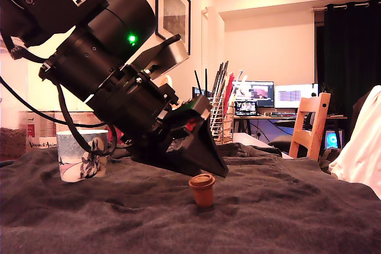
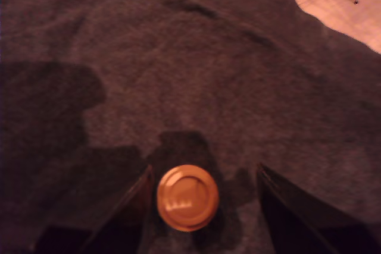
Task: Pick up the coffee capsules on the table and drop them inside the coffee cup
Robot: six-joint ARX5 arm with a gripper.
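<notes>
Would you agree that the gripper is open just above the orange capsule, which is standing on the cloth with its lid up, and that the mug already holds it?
Not quite: the mug does not hold it. The exterior view shows the orange capsule standing on the cloth, apart from the mug. The gripper is indeed open just above it, lid up, as the wrist view shows.

You can see small dark printed words on the pale box behind the pale blue-white mug, but they are too blurry to read surely. The two glowing computer screens far back show nothing you can read.
</notes>
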